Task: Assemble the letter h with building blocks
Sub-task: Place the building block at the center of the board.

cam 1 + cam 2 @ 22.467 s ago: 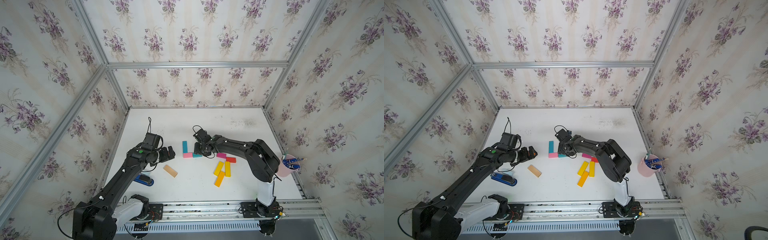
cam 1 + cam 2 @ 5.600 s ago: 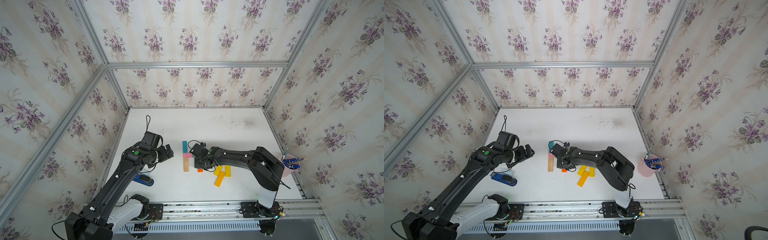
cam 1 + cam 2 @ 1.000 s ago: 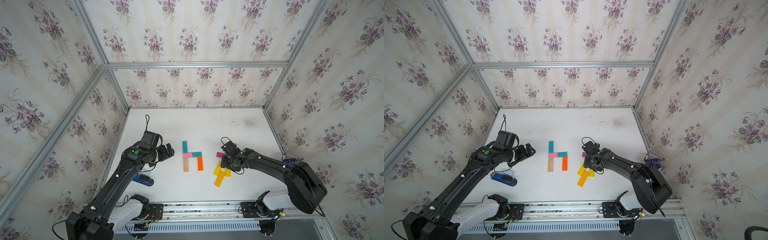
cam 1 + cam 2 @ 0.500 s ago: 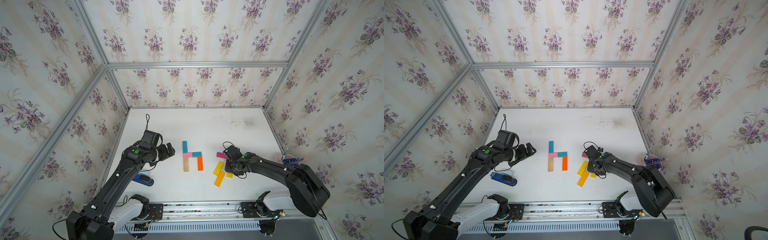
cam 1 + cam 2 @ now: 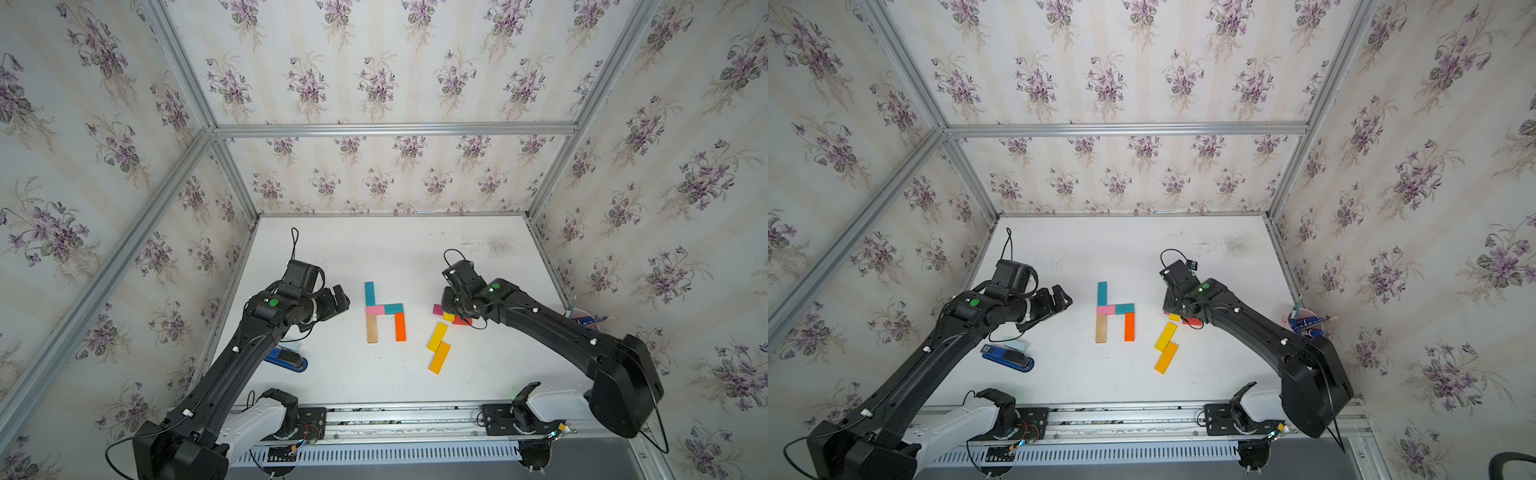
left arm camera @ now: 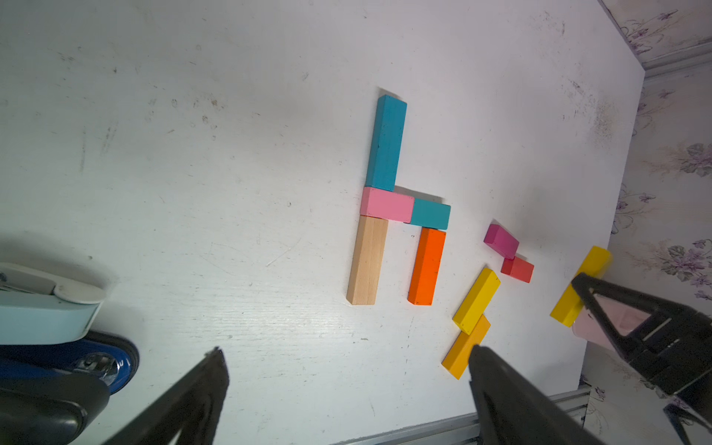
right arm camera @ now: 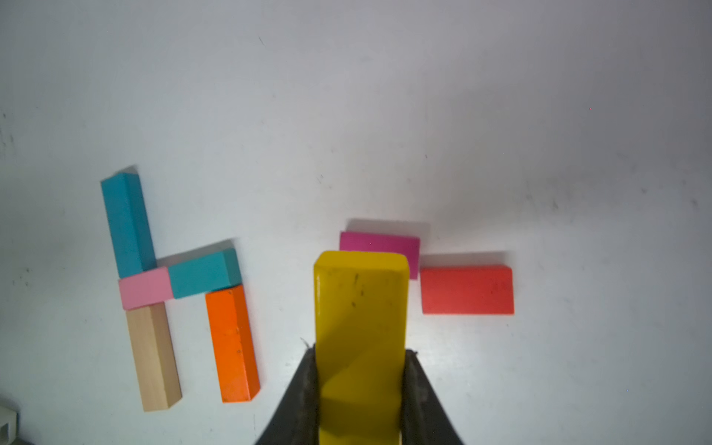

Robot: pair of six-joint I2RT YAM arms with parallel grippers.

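— Where is the letter?

— Mid-table. The long teal block (image 5: 369, 293), pink block (image 5: 375, 310) and tan block (image 5: 372, 328) run end to end as the stem. The short teal block (image 5: 393, 308) butts against the pink one's side, and the orange block (image 5: 400, 326) hangs from it as the leg. The seams touch, though the edges are not quite flush.

— And the grippers?

— The right gripper (image 7: 360, 351) pinches a yellow block (image 7: 360, 308) by its long sides, fingers (image 7: 304, 385) pressed flat against it. In both top views it sits over the magenta block (image 5: 437, 309) and red block (image 5: 461, 321), which lie corner to corner. I cannot tell whether the yellow block's lower end touches the table (image 5: 415, 257). The left gripper (image 6: 345, 350) hovers with fingers spread wide and nothing between them, well apart from the stem.

— Any crowding?

— To the right of the letter, yes. A second yellow block (image 5: 437, 336) and an amber block (image 5: 439, 357) lie on a diagonal, touching at their corners, near the orange leg with only a narrow strip of white between them.

— Where is there room?

— Behind the letter, bare surface runs to the back wall. There is a clear lane between the stem and the left gripper, and a bare band in front, up to the front rail (image 5: 395, 411).

— What sits along the edges?

— The blue stapler (image 5: 286, 358) lies near the left edge under the left arm, and a pink cup (image 5: 1304, 322) stands at the right edge beside the right arm.
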